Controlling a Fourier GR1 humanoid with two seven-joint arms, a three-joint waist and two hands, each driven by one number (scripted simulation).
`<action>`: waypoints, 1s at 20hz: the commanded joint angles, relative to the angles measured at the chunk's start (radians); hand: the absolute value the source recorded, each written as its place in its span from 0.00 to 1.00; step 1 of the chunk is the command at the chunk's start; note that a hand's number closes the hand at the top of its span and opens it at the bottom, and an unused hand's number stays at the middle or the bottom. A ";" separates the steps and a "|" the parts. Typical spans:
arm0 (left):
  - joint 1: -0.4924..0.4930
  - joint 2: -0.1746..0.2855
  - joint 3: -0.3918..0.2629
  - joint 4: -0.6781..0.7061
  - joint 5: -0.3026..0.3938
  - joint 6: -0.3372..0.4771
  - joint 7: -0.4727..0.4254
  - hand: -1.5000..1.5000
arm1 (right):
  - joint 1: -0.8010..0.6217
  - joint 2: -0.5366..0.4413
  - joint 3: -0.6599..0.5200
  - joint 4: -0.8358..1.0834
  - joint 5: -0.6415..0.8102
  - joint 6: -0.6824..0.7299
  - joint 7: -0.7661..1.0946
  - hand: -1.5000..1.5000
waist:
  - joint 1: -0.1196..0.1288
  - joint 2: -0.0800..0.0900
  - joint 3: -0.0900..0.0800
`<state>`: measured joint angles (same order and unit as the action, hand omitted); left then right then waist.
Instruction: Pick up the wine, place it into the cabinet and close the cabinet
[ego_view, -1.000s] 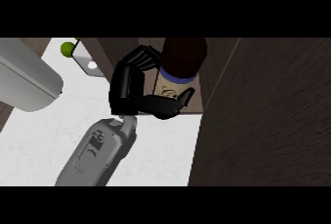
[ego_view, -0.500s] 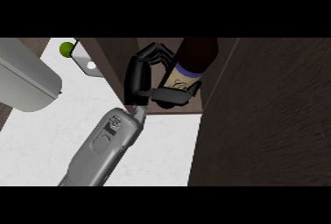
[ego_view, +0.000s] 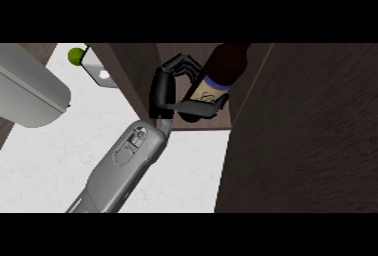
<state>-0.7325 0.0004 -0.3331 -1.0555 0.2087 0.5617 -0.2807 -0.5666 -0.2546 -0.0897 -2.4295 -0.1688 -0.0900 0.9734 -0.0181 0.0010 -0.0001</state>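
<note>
The cabinet (ego_view: 137, 75) is dark brown wood. Its opening lies between a left wall and a broad dark panel (ego_view: 310, 140) that fills the right of the view; whether that panel is the door or a side, I cannot tell. The only thing inside the opening is the wine bottle (ego_view: 226, 64).

The bottle has a dark body, a blue band and a pale label with dark marks below the band. Its long axis runs from near-left to far-right in the view, with the dark end pointing far and the labelled end near. Whether its base rests on the cabinet floor cannot be told.

The left hand (ego_view: 162, 95) holds the bottle from the left. Its fingers curl over the far side at the band and its thumb crosses the label on the near side. Its grey forearm (ego_view: 122, 165) comes up from the near-left over the white tabletop (ego_view: 193, 165).

On the far left, a small green object (ego_view: 76, 55) sits beside a pale piece (ego_view: 100, 74). A large rounded grey shape (ego_view: 26, 95) is near the left edge.
</note>
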 joint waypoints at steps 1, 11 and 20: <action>-0.038 0.000 -0.020 0.068 0.064 0.007 -0.020 1.00 | -0.038 0.010 0.032 -0.040 -0.035 -0.027 0.045 0.00 | 0.001 0.000 -0.001; 0.006 0.000 -0.019 0.274 0.135 -0.027 -0.201 1.00 | 0.042 0.009 -0.050 -0.088 -0.147 0.026 0.018 0.00 | -0.005 0.001 0.000; -0.057 0.000 -0.043 0.497 0.185 0.009 -0.361 1.00 | 0.051 0.024 -0.004 -0.089 -0.097 0.037 0.001 0.00 | -0.012 0.004 0.000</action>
<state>-0.7849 0.0004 -0.3950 -0.6310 0.3829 0.5737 -0.5764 -0.5817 -0.2428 -0.1017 -2.4135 -0.1986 -0.0715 0.9648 -0.0342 0.0047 -0.0005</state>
